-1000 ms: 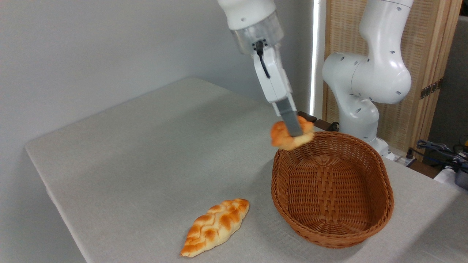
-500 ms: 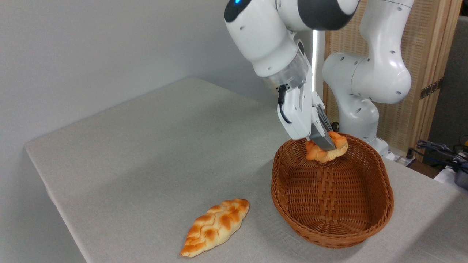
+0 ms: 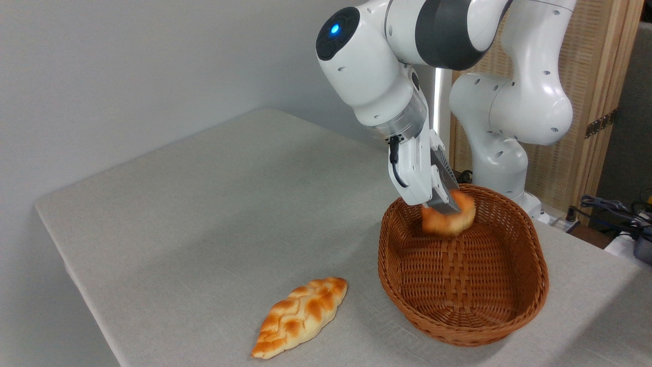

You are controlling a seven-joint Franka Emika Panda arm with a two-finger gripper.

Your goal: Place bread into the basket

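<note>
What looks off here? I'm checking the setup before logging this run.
Nothing stands out. The gripper is starting to release the bread over the back of the upright basket; the bread is blurred. The braided loaf lies intact on the table.

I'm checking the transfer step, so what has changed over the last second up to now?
The gripper carried the bread rightward from above the basket's left rim to over its far end and lowered it inside the rim line. The bread looks motion-blurred and the fingers have started to open, so the release has begun. The basket and the braided loaf on the table have not moved.
</note>
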